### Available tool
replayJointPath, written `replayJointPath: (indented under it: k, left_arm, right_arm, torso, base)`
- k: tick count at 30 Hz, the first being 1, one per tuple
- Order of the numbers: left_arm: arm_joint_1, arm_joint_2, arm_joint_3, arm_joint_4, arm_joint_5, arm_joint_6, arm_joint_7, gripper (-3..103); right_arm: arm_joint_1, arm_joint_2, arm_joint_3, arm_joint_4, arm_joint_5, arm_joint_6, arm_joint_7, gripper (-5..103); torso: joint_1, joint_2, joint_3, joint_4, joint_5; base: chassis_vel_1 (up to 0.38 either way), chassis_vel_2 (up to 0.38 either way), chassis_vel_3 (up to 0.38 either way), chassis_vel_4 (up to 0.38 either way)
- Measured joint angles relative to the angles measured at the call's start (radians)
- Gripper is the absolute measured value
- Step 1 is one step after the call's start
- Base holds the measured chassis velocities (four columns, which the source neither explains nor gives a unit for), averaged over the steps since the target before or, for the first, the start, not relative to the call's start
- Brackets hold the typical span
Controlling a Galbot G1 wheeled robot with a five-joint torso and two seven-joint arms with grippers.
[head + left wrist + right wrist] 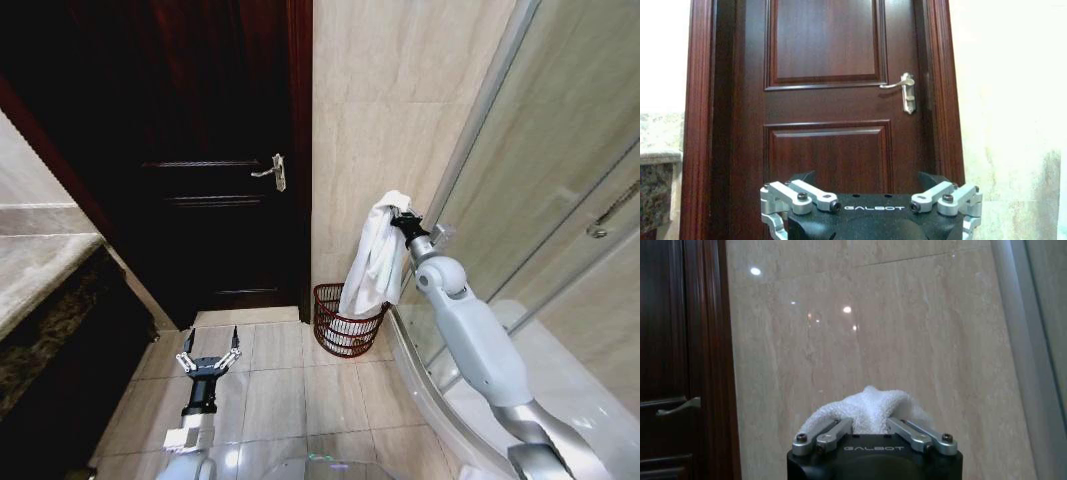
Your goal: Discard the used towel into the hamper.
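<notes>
Left gripper: black left gripper (209,352) low over the beige floor tiles (270,400), fingers spread wide, holding nothing; it points at the door.
Right gripper: black right gripper (403,222) raised on the grey-white arm (478,345), jaws closed on the top of the towel; in the right wrist view the cloth bunches between the silver fingers (829,433).
Towel: white terry towel (372,258) hangs straight down from the grip, its lower end reaching into the hamper's mouth.
Hamper: small round dark reddish-brown openwork hamper (342,335) stands on the floor in the corner, just beside the curved glass shower screen (560,190) and against the beige marble wall (370,110).
Door: dark brown panelled wooden door (200,150) with a silver lever handle (272,171) stands shut, left of the hamper.
</notes>
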Motion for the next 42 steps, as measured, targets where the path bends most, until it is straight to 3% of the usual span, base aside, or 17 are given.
replayJointPath:
  k: [42]
  left_arm:
    - [0.002,0.0,0.02,-0.003,0.04,-0.005,0.003,100]
  right_arm:
    - [-0.14,0.005,0.047,0.106,-0.028,0.021,-0.014,8]
  torso:
    - [-0.079,-0.186,-0.107,0.0,-0.0001]
  base:
    - [-0.051,0.05,0.053,-0.049]
